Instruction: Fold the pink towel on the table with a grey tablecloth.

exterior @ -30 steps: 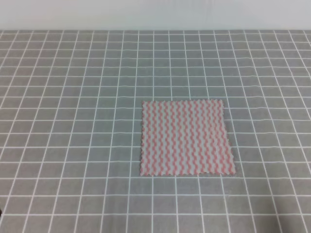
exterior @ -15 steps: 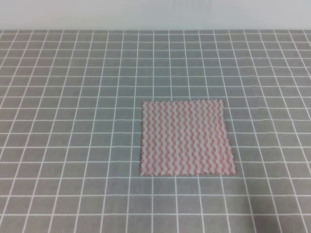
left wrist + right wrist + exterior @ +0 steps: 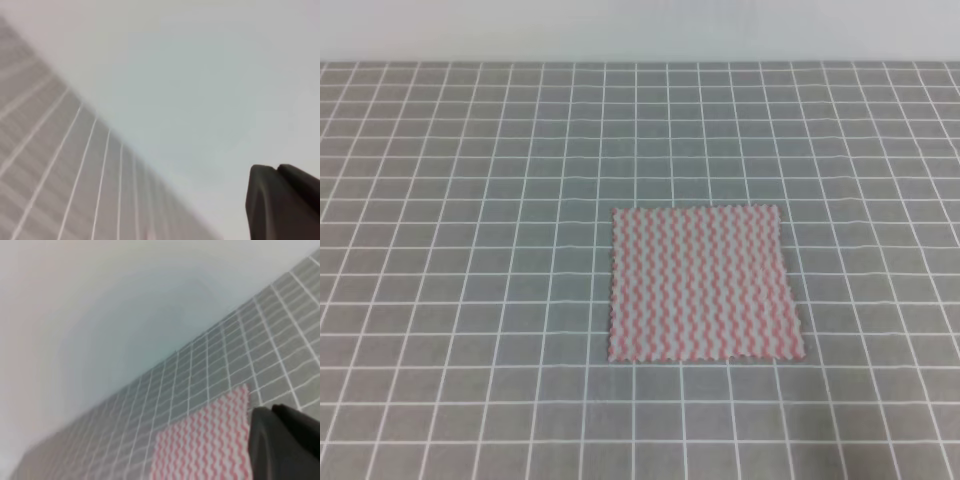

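- towel (image 3: pixel 705 284) lies flat, unfolded, right of centre on the grey table (image 3: pixel 470 250)
- can't tell if either claw is spread or pressed
- thin cloth: a shallow pinch could slip, dragging it crooked

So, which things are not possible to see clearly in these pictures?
- Exterior high view: neither hand is in frame; only the pink towel on the table with a grey tablecloth.
- Left wrist view: left hand cut off at the corner; blurred.
- Right wrist view: right hand cut off; it hides the towel's corner.
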{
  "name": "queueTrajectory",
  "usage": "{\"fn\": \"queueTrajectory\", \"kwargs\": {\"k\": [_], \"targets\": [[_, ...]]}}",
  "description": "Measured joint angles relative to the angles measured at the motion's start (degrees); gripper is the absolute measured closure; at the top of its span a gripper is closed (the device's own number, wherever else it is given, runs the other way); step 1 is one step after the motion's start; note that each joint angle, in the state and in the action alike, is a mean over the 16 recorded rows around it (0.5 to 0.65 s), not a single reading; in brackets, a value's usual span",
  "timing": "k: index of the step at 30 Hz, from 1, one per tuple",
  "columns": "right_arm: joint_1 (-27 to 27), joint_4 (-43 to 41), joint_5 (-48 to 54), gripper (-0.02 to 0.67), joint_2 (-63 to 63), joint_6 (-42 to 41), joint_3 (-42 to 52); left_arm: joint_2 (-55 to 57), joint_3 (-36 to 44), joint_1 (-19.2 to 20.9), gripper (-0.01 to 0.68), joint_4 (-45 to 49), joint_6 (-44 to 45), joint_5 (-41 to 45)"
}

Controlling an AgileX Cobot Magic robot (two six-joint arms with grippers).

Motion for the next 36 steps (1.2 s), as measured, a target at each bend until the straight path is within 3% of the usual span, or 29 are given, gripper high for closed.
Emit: {"fn": "queueTrajectory", "kwargs": {"k": [9,18,24,36], "targets": [[0.00,-9.08,10.76,0.666,20.66,-12.07,-13.67,16.46,-13.02,-0.03,0.672,1.79,16.48,13.28],[0.53,-15.52,24.87,0.666,47.43,-15.35,-32.78,40.33,-26.48,-1.55,0.672,1.94,33.76,22.50],[5.07,-23.89,31.74,0.666,62.37,-10.02,-45.28,52.79,-31.50,-3.86,0.672,1.71,38.60,25.09],[19.38,-51.87,34.15,0.644,82.88,14.69,-61.81,62.59,-34.67,-6.27,0.672,1.34,41.03,24.30]]}}
